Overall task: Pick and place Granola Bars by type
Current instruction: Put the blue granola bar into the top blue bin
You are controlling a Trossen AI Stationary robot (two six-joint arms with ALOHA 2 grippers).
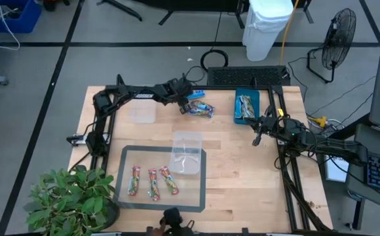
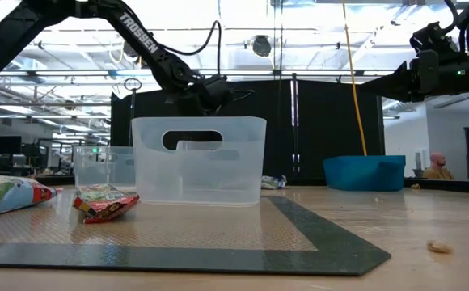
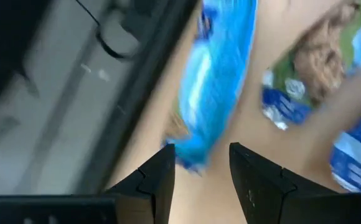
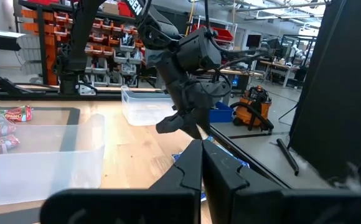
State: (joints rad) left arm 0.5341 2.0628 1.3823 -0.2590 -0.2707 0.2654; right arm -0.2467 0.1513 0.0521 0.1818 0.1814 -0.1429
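Note:
Several blue-wrapped Granola Bars (image 1: 200, 108) lie in a loose pile near the table's far edge. My left gripper (image 1: 185, 103) hangs over the pile's left end, slanting down, fingers open. In the left wrist view, one blue bar (image 3: 215, 81) reaches with its end between my left gripper's (image 3: 199, 177) fingers. Three red-and-green bars (image 1: 152, 181) lie side by side on the dark mat (image 1: 128, 196). Tan-gold bars lie in the teal tray (image 1: 238, 118). My right gripper (image 1: 257, 139) waits shut, above the table's right side. My left gripper's fingers (image 3: 159, 177) stand on either side of the blue bar's end (image 3: 187, 155), slanting down from the table's left. The bar lies flat on the table. Whether a finger touches the wrapper, I cannot tell.
Two clear tubs stand on the table, one (image 1: 142, 113) beside the left arm and one (image 1: 187, 153) on the mat's far right corner. A keyboard (image 1: 246, 77) sits at the far edge. A potted plant (image 1: 65, 196) fills the near left corner.

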